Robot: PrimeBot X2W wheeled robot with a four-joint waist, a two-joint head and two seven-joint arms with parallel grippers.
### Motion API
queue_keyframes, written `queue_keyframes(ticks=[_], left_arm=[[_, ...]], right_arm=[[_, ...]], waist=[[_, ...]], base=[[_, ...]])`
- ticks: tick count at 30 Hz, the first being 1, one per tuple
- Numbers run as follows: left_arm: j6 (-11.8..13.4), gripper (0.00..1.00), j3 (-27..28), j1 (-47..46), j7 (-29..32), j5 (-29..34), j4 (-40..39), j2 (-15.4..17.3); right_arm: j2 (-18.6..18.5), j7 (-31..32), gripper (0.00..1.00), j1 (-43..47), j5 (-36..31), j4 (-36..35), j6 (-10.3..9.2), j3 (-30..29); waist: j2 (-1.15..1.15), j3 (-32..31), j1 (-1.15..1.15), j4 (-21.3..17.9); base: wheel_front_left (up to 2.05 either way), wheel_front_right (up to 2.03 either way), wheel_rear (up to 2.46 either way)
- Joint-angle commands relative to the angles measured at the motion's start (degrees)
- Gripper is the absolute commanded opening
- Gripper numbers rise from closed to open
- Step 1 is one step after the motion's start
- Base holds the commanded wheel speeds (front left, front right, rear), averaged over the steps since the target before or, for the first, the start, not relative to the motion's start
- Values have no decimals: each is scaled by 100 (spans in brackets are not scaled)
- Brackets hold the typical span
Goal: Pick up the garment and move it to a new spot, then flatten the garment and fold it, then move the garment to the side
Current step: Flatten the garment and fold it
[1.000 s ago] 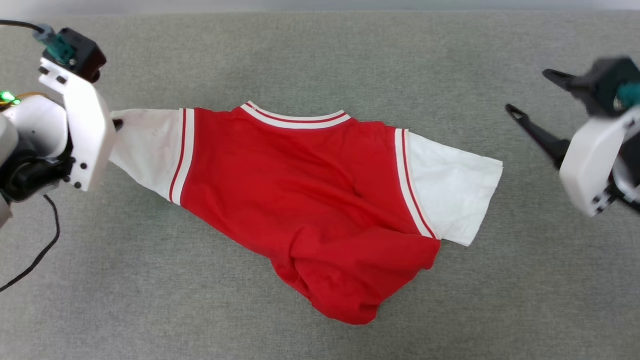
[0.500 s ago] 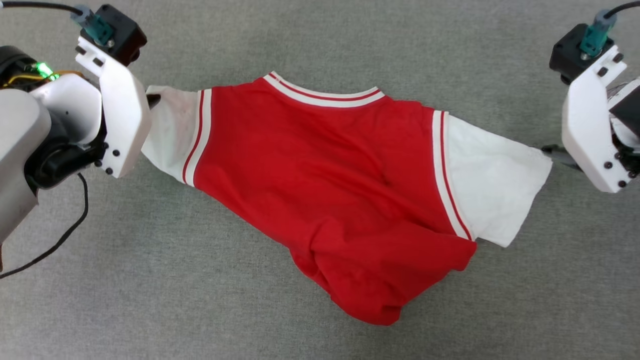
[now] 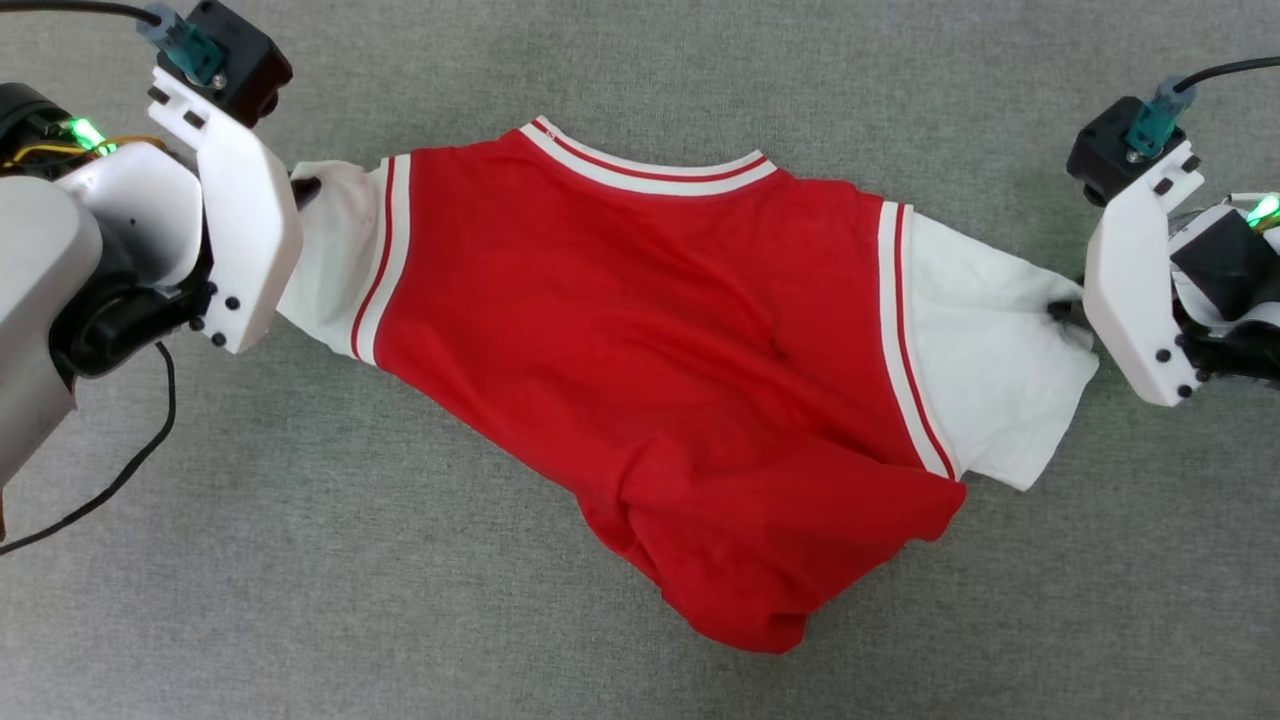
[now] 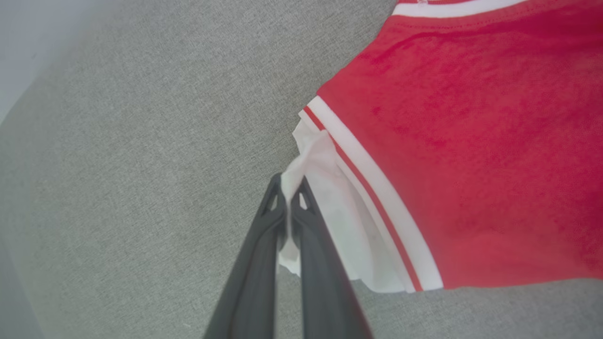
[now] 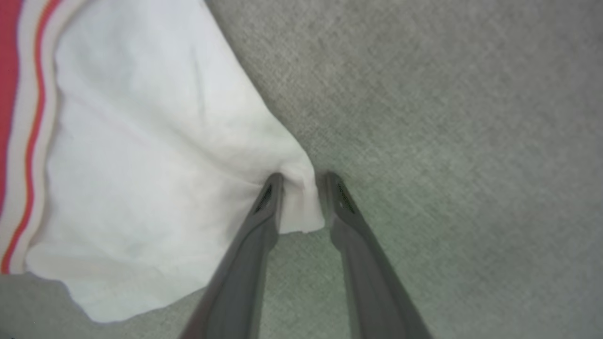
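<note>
The garment lies spread on the grey cloth surface with its plain red side up, so the print is hidden. Its lower hem is bunched toward the front right. My left gripper is shut on the edge of the white left sleeve, which is pinched between the fingertips. My right gripper is at the outer edge of the white right sleeve. A fold of that sleeve sits between its two fingers, which stand a little apart, and the cloth puckers there.
The grey fabric surface runs all around the garment. A black cable hangs from the left arm at the left edge.
My right gripper has swung in from the far right to the right sleeve's edge, and its fingers now straddle the cloth. The left gripper has kept its hold. The camera shifted slightly.
</note>
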Motion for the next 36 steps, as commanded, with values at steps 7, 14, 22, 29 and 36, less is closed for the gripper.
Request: queue_keyframes(ticks=[7, 14, 22, 29, 36], left_arm=[[22, 0, 16, 56, -148, 45, -5, 100], [8, 0, 149, -170, -557, 298, -286, 189], [40, 0, 336, -498, -932, 523, -489, 33], [-19, 0, 556, -1160, -1133, 714, -229, -352], [-81, 0, 889, -2235, -1456, 1011, 388, -923]], right_arm=[[7, -1162, 0, -224, 176, 52, -4, -65], [-460, -2122, 0, -462, 201, -302, -4, -92], [-749, -2756, 0, -797, -2, -467, -5, -394], [-656, -2854, 0, -1347, -472, -302, -5, -897], [-115, -2866, 0, -2432, -1357, 293, -5, -1687]], waist=[[0, -604, 0, -170], [0, -1106, 0, -280], [0, -1444, 0, -373], [0, -1265, 0, -451], [0, -583, 0, -465]], base=[[0, 0, 0], [0, 0, 0], [0, 0, 0], [0, 0, 0], [0, 0, 0]])
